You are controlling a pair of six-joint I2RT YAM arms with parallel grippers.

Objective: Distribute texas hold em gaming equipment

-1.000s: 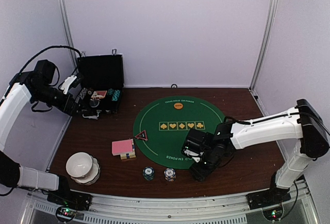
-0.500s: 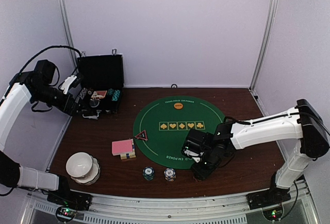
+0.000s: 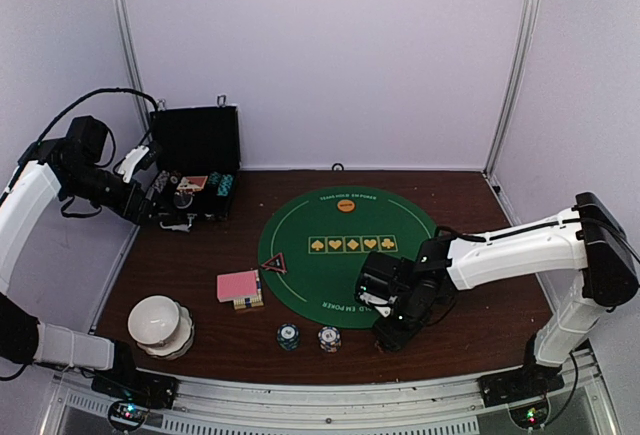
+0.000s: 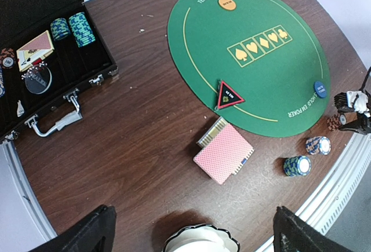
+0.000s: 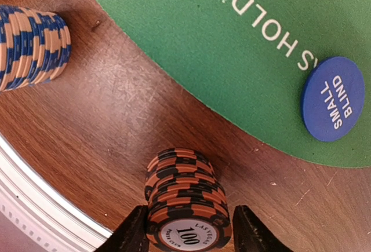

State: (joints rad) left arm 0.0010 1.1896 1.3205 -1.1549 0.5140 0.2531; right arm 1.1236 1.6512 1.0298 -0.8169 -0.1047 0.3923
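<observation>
Because the right gripper (image 5: pixel 186 237) sits low over the red-and-black chip stack (image 5: pixel 184 191) with one finger (image 5: pixel 132 234) on each side of it, the main risk is a spill. The fingers flank the top chips so closely that I cannot tell whether they press on them or stand just clear. If they pinch only the upper chips, a lift would likely split the stack. If one finger drags as the gripper moves, the column could tip and chips could roll toward the near table edge, which is close by. The stack stands on bare wood just off the near rim of the green mat (image 3: pixel 345 255), near the blue button (image 5: pixel 333 98) and apart from the blue-and-tan stack (image 5: pixel 32 46). It stands upright with its long axis vertical and its printed face up; being round, it has no heading across the table. From the wrist view the chips look slightly staggered, which may be only the camera angle. Far to the left, the left gripper (image 4: pixel 194 237) hangs near the open black case (image 4: pixel 58 90) with its fingers spread wide and nothing between them.
</observation>
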